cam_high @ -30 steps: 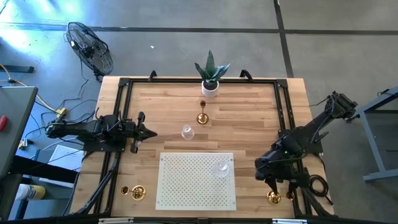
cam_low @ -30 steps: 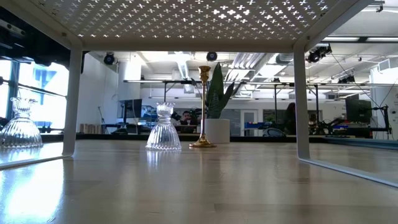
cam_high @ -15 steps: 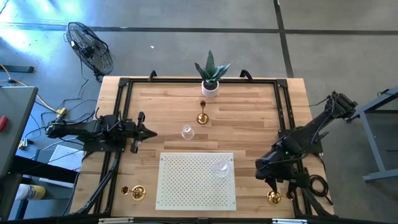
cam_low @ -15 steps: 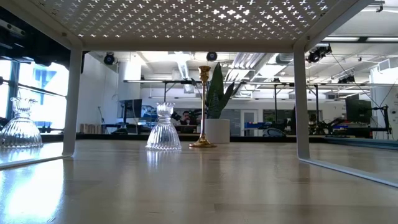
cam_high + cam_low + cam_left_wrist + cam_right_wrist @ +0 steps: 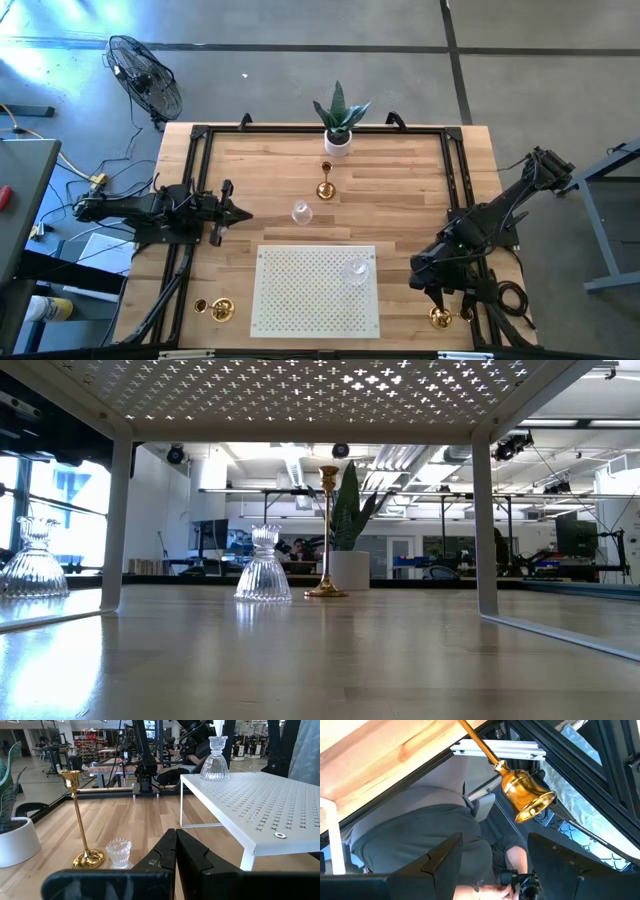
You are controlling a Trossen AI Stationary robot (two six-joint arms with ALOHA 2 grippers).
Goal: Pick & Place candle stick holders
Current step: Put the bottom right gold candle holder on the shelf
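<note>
- Hovering over the near right corner of the tabletop (image 5: 400,180), the right hand (image 5: 440,295) has its fingers spread wide and empty; just beyond them sits an upright gold candle stick holder (image 5: 440,318), and the right wrist view shows its flared brass cup (image 5: 527,795) and thin stem between and ahead of the two dark fingers (image 5: 440,857), not touched by either
- Hovering at the tabletop's left edge, the left hand (image 5: 240,213) has its fingers pressed together with nothing between them; it points toward the middle of the tabletop
- A tall gold holder (image 5: 325,185) stands upright in front of the white pot with the green plant (image 5: 338,125); a clear glass holder (image 5: 301,212) stands just beside it, nearer the mat, and the two are apart
- The white perforated mat (image 5: 300,300) is a raised stand on legs; one clear glass holder (image 5: 357,270) stands upright on its top near the right far corner
- Another gold holder (image 5: 220,309) stands upright at the near left corner beside the mat
- In the low view a further glass holder (image 5: 33,560) shows at the far left edge; a sixth holder I cannot make out
</note>
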